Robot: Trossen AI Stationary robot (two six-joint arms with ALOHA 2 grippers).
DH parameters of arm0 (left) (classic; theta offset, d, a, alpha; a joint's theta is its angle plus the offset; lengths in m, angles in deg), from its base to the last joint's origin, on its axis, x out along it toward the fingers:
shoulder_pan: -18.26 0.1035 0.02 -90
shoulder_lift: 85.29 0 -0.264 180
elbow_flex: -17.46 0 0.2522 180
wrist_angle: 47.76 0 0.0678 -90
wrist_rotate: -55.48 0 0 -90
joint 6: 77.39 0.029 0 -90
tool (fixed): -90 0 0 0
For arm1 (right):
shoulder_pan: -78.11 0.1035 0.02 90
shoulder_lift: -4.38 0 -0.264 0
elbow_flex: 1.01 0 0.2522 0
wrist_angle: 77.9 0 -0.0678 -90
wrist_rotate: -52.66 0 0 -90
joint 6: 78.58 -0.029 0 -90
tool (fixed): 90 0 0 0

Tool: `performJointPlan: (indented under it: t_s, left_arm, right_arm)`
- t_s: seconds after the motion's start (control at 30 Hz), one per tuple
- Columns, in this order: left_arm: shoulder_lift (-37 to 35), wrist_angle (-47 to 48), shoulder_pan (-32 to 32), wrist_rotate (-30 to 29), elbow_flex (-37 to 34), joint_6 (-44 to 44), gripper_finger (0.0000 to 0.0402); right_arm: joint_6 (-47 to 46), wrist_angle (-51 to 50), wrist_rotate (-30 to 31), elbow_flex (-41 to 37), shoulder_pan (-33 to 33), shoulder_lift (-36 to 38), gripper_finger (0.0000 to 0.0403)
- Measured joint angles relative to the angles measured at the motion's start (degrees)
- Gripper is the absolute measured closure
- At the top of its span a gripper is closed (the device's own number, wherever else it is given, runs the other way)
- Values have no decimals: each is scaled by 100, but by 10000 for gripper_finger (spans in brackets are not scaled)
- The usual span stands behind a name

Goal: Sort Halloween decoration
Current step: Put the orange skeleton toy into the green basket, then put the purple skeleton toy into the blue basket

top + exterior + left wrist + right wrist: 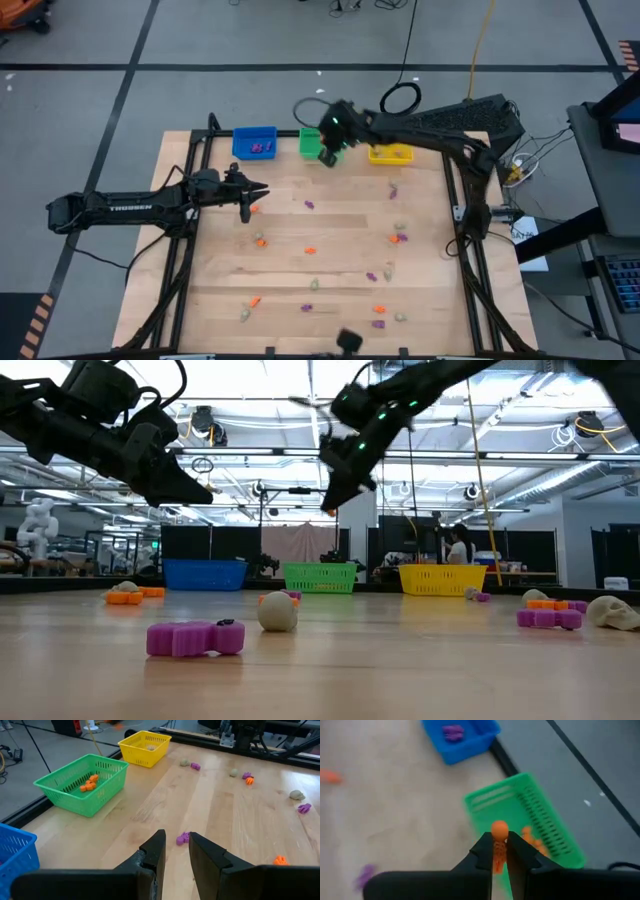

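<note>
My right gripper (330, 152) hangs high over the table's far edge, at the green bin (310, 143), shut on an orange trinket (499, 840). The green bin (530, 815) lies below and beyond the fingers, with several orange trinkets in it. My left gripper (258, 195) waits open above the table's left part, nothing between its fingers (157, 852). A purple trinket (183, 838) lies on the table beyond them. Purple (309, 204), orange (310, 250) and beige (314, 284) trinkets lie scattered on the wooden table (220, 280). My right gripper pinches the orange trinket's narrow lower part (498, 856) between its two fingertips. The trinket's round end (499, 828) sticks out past the tips. The fingers slant downward toward the far edge. The trinket is lifted clear, high above the table (328, 510).
A blue bin (254, 142) with purple trinkets stands left of the green one, a yellow bin (390, 153) right of it, all along the far edge. Black frame rails (190, 250) run along both table sides. A person (462, 550) stands in the room behind.
</note>
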Motion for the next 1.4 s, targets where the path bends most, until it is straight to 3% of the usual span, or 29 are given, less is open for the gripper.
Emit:
performJointPlan:
  t_s: [0.23,0.43,0.63,0.87,0.97,1.1,1.27,1.4]
  left_arm:
    - [0,12,0,2,0,3,318]
    - [2,13,0,2,0,2,318]
    - [0,13,-2,3,0,0,318]
    - [0,11,-1,4,0,-140,318]
    - [0,11,0,25,0,-142,318]
    - [2,15,-2,93,0,-148,318]
    - [1,18,-5,256,0,-148,318]
    - [2,28,-114,237,0,-86,318]
  right_arm:
    - [239,-942,-460,1725,-512,-1542,392]
    - [281,-1218,-754,2156,-741,-2250,392]
    - [255,-1339,-743,2164,-846,-2362,372]
    - [236,-1346,-732,2173,-790,-2054,288]
    - [333,-1642,-729,2173,-720,-1850,271]
    - [359,-1775,-461,2173,-570,-1687,299]
    - [388,-1510,-437,2094,-335,-1695,388]
    - [274,-772,-437,1772,-53,-1647,399]
